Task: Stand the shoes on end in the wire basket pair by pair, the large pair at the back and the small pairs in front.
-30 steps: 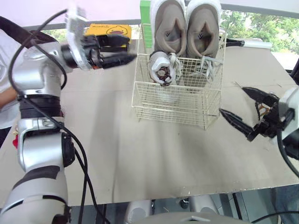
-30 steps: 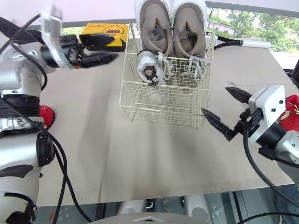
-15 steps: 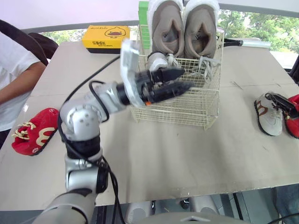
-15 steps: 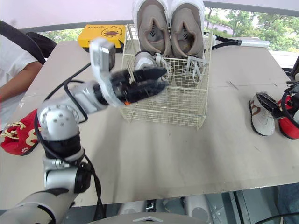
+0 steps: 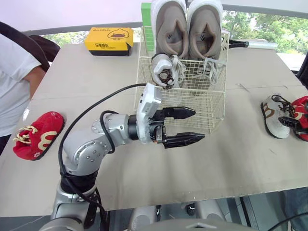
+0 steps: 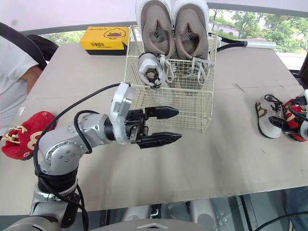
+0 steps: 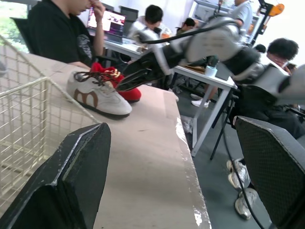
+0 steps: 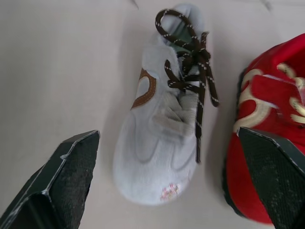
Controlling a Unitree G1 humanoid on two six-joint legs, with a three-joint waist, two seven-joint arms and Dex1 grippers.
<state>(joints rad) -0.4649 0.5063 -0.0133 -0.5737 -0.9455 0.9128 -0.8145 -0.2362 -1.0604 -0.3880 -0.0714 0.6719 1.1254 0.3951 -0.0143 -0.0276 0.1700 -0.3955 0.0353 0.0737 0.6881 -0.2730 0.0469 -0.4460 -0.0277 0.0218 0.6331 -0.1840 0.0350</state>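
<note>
the right gripper (image 8: 167,131) is spread above the white shoe (image 5: 275,118) at the table's (image 5: 144,183) right edge for grasping; the left gripper (image 5: 198,125) is spread, empty.

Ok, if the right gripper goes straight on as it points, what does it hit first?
Likely the white shoe, lying centred ahead of the open right gripper; the red shoe sits off to one side.

Far-right red shoe (image 5: 303,108) cut off by picture edge.
</note>
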